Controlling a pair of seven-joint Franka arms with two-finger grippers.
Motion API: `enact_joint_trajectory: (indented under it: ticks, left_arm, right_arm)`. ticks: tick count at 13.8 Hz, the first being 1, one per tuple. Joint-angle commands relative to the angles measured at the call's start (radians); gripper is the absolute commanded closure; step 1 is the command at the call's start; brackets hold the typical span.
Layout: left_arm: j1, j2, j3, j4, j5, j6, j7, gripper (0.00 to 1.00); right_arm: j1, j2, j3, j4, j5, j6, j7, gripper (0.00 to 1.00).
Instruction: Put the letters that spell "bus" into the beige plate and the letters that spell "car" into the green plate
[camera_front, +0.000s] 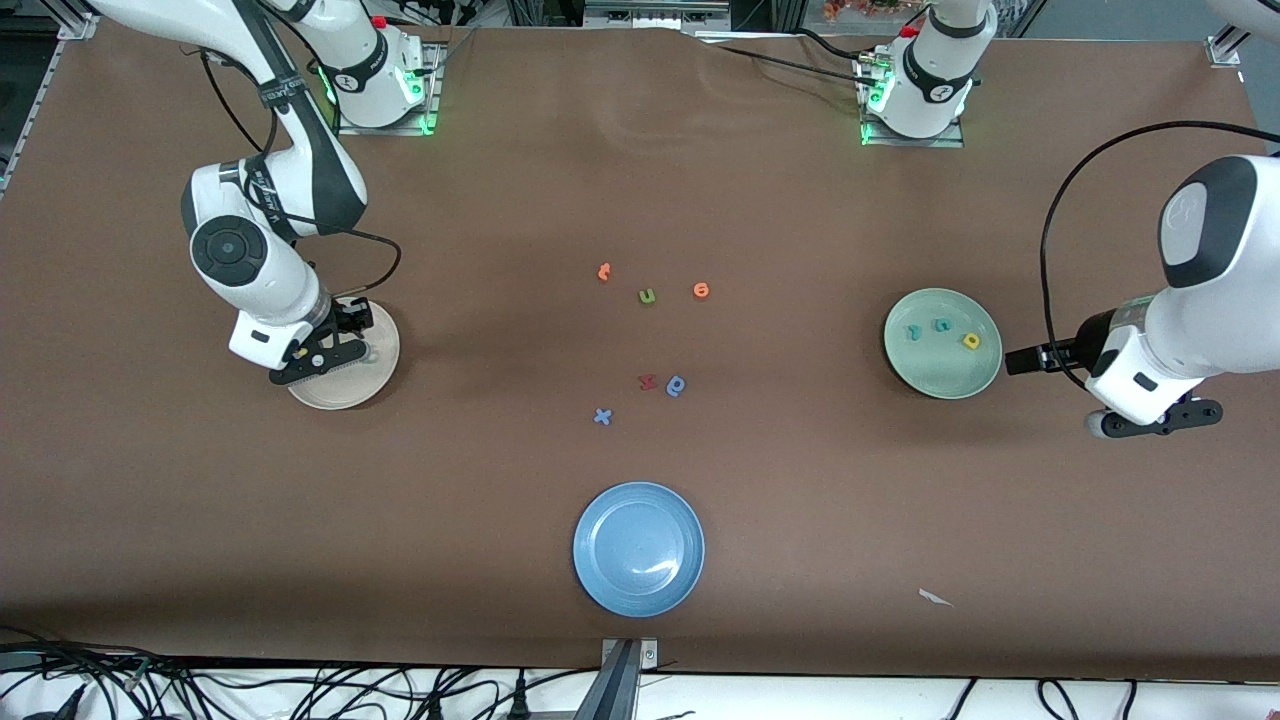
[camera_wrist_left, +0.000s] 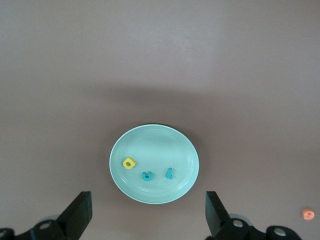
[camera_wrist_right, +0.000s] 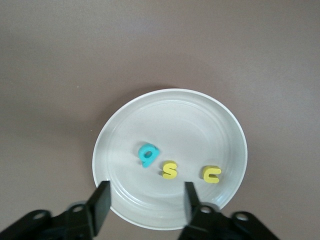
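Observation:
The beige plate (camera_front: 350, 388) (camera_wrist_right: 165, 107) lies toward the right arm's end of the table. It holds a teal b (camera_wrist_right: 148, 155), a yellow s (camera_wrist_right: 170, 170) and a yellow u (camera_wrist_right: 212, 174). My right gripper (camera_front: 335, 348) (camera_wrist_right: 146, 202) hangs open over that plate's rim, with nothing between its fingers. The green plate (camera_front: 925, 368) (camera_wrist_left: 155, 142) carries a yellow a (camera_front: 970, 341) (camera_wrist_left: 129, 163), a teal c (camera_front: 942, 324) (camera_wrist_left: 147, 176) and a teal r (camera_front: 914, 331) (camera_wrist_left: 170, 173). My left gripper (camera_front: 1160, 425) (camera_wrist_left: 147, 215) stands wide open and empty over bare table beside the green plate, toward the left arm's end.
Loose letters lie mid-table: two orange ones (camera_front: 604, 271) (camera_front: 701, 290), an olive-green u (camera_front: 647, 295), a red one (camera_front: 648, 381), a darker blue round one (camera_front: 677, 385) and a blue x (camera_front: 602, 416). A blue plate (camera_front: 638, 548) sits nearest the front camera. A paper scrap (camera_front: 935, 597) lies nearby.

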Motion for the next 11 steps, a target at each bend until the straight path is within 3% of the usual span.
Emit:
enact_joint_trajectory:
  ticks: [1, 4, 6, 11]
  left_arm:
    - [-0.006, 0.014, -0.025, 0.059, -0.009, -0.055, 0.058, 0.0]
    - [-0.015, 0.015, -0.029, 0.091, -0.015, -0.059, 0.072, 0.0]
    - [-0.025, 0.023, -0.025, 0.092, -0.015, -0.084, 0.07, 0.0]
    - [-0.025, 0.037, -0.025, 0.114, -0.012, -0.11, 0.072, 0.0]
  right_arm:
    - [-0.001, -0.054, -0.001, -0.028, 0.023, 0.009, -0.014, 0.0]
    - [-0.001, -0.106, -0.004, -0.007, 0.174, 0.005, -0.02, 0.0]
    - [-0.001, -0.154, -0.004, 0.017, 0.188, -0.052, -0.015, 0.0]
    - [-0.001, -0.194, -0.004, 0.234, 0.19, -0.352, 0.048, 0.0]
